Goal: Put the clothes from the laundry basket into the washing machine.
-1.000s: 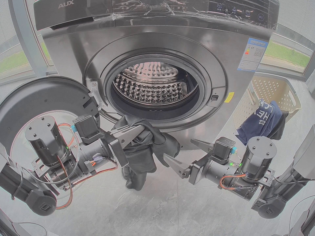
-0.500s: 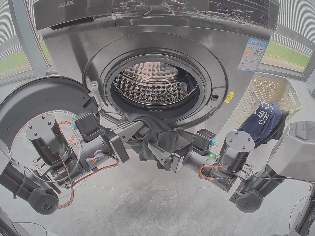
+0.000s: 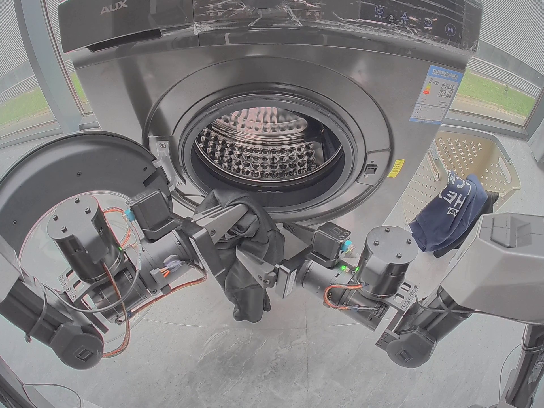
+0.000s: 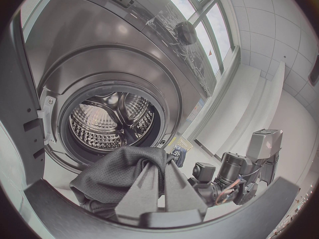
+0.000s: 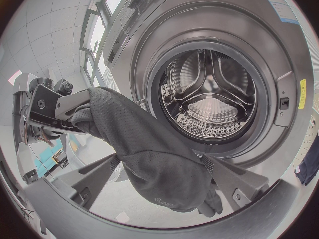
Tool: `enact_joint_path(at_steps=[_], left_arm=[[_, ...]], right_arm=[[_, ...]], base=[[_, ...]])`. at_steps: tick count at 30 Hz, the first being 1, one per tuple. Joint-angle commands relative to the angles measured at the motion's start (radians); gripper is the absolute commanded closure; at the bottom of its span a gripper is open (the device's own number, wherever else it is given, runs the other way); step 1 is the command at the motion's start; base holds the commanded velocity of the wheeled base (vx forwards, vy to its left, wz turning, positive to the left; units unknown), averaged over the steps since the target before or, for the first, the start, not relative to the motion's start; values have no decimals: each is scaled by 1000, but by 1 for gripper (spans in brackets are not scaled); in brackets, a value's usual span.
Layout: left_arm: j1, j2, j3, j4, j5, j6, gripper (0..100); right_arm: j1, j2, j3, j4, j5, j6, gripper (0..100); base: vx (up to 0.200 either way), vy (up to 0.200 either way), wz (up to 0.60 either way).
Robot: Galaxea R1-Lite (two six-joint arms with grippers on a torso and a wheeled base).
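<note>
**Loading a garment, as seen from the head view.** The left hand [image 3: 241,211], pressed together, pinches the dark garment [image 3: 249,267] by a bunched fold at centre frame. It sits just below the drum opening [image 3: 263,143] of the washing machine [image 3: 272,58]. The rest of the cloth hangs free toward the floor [image 3: 283,364] at lower centre. The right hand [image 3: 260,242] stands spread, one side of it either side of the hanging cloth, gripping nothing. The door [image 3: 68,165] lies swung wide at left. At the right edge the laundry basket [image 3: 476,154] holds a blue garment [image 3: 453,211].

The step in hand appears to be gathering the loose tail. To do it well, the right hand should close low on the hanging part. Both hands should then lift the bundle above the opening's lower edge and carry it deep into the drum before letting go, so that no cloth drapes outside. A snag on that edge could tug the fold loose.
</note>
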Motion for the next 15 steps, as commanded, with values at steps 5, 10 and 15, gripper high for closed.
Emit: enact_joint_path(at_steps=[5,10,15], left_arm=[[7,24,-15,-18,18,0,100],[7,22,-14,-27,18,0,100],[7,24,-12,-37,18,0,100]], right_arm=[[36,-28,41,9,3,1,0],[-18,37,-50,28,-3,-4,0],[-71,103,-123,40,-8,-22,0]], base=[[0,0,0],[0,0,0],[0,0,0]])
